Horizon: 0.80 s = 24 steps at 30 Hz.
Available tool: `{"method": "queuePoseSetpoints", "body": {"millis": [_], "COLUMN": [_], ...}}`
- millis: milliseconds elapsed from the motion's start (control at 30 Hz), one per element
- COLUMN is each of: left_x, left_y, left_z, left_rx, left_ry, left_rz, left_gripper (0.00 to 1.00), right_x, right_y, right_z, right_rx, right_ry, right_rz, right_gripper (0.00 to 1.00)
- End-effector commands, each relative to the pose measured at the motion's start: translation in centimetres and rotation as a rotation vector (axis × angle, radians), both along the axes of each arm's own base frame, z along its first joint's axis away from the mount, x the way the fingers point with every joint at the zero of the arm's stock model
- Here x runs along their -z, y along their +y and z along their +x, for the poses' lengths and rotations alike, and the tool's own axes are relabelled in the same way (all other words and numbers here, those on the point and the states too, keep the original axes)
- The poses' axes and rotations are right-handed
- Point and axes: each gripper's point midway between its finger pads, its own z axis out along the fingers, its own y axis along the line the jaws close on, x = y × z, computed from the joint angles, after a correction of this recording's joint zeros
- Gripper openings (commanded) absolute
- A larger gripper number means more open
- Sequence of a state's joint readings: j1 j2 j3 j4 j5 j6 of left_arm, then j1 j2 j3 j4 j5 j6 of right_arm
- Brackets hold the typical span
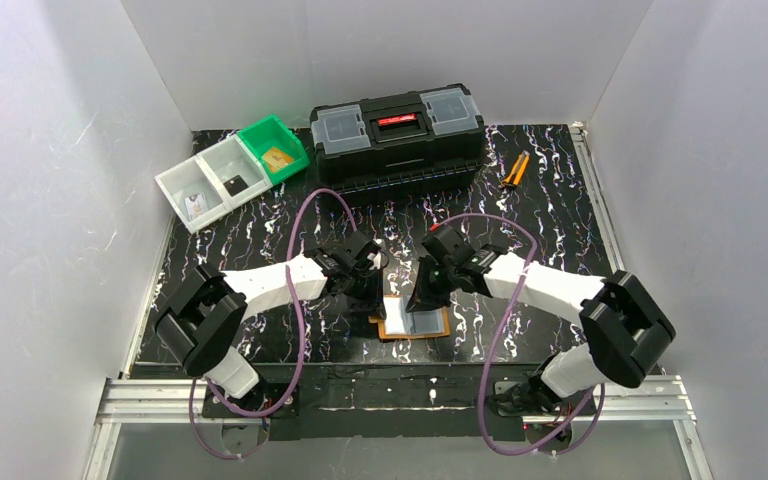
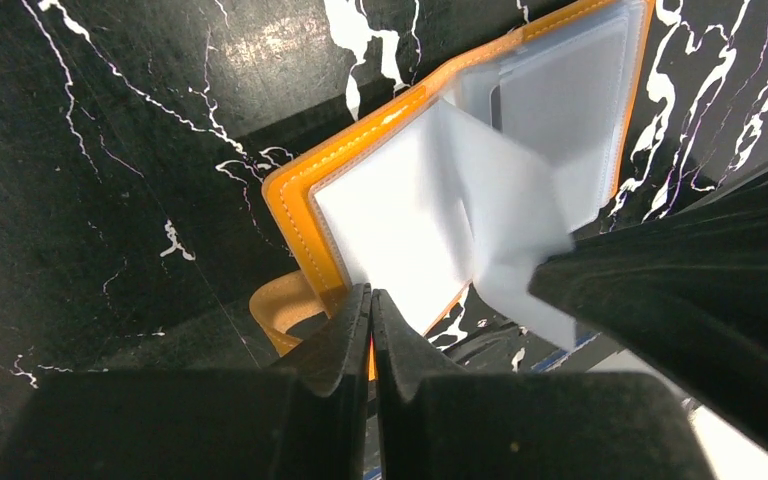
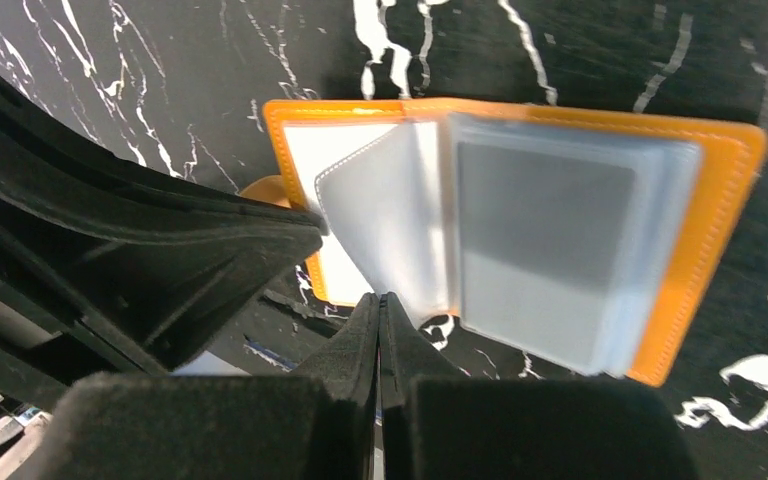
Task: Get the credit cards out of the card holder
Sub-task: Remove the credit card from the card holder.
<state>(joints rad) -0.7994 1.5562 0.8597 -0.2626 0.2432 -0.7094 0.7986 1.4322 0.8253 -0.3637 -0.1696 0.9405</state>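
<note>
The orange card holder [image 1: 442,326] lies open on the table between my two grippers, its clear pockets up. My left gripper [image 2: 371,295] is shut on the cover's orange edge [image 2: 295,205], next to the strap tab [image 2: 280,305]; it stands at the holder's left side [image 1: 373,298]. My right gripper [image 3: 380,298] is shut at the lower edge of a raised clear pocket leaf [image 3: 390,215] and seems to pinch it; it stands at the holder's right side [image 1: 423,298]. A greyish card [image 3: 545,225] shows inside the top pocket on the right stack.
A green bin [image 1: 273,148] holds a gold-tan card. The white bins [image 1: 212,182] beside it hold a dark card and a pale one. A black toolbox [image 1: 397,135] stands at the back, orange-handled pliers [image 1: 513,170] to its right. White walls enclose the table.
</note>
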Motion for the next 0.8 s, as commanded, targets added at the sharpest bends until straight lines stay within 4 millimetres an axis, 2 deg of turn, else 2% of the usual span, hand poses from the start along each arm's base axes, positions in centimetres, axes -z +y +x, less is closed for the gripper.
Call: {"method": "queuePoseSetpoints", "body": {"millis": [0, 133, 267, 400, 500, 767], "left_x": [-2.1, -3.8, -5.8, -7.1, -7.9, -9.9], "left_y": [-0.2, -0.1, 0.3, 0.9, 1.2, 1.0], "left_z": [0.7, 0.6, 0.4, 0.1, 0.0, 0.0], "left_rx": [0.018, 0.028, 0.03, 0.028, 0.023, 0.025], "left_ry": [-0.036, -0.052, -0.079, -0.098, -0.111, -0.136], "left_rz": [-0.021, -0.034, -0.047, -0.046, -0.051, -0.084], "left_gripper": [0.01, 0.04, 0.06, 0.06, 0.06, 0.07], "right_x": [-0.9, 0.2, 0.5, 0.0, -0.7, -2.5], "right_y": [2.7, 3.5, 3.9, 4.3, 4.5, 4.7], "right_z": [0.8, 0.8, 1.0, 1.2, 1.4, 1.2], "right_rx": [-0.029, -0.039, -0.038, -0.04, -0.039, -0.034], "right_ry": [-0.009, 0.021, 0.026, 0.014, 0.005, -0.017], "right_rz": [0.051, 0.043, 0.044, 0.052, 0.067, 0.094], "right_gripper": [0.03, 0.1, 0.25, 0.42, 0.51, 0.65]}}
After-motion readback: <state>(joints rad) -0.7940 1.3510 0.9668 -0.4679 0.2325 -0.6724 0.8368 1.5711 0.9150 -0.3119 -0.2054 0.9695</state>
